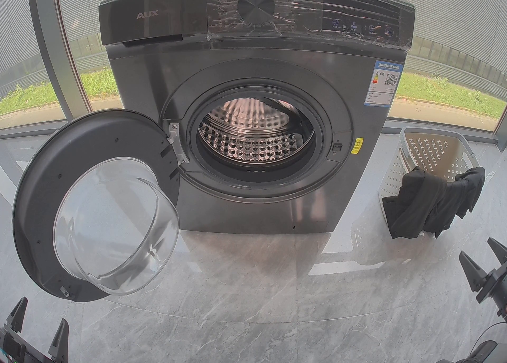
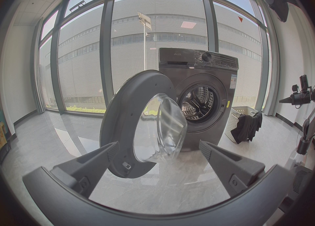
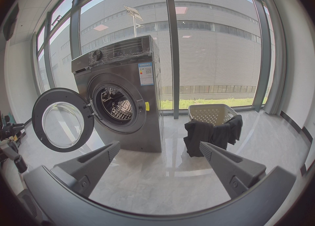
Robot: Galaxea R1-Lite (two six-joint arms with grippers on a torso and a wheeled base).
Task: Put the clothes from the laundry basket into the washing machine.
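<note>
A grey front-loading washing machine stands ahead with its round door swung wide to the left; the steel drum holds nothing. To its right a white laundry basket sits on the floor with a black garment draped over its front rim. My left gripper hangs open low at the left, below the door. My right gripper is open at the lower right, short of the basket. The wrist views show the same machine, basket and garment, with each open gripper holding nothing.
The open door juts into the space at the left. Polished grey marble floor lies between me and the machine. Tall windows and their frames stand close behind the machine and basket.
</note>
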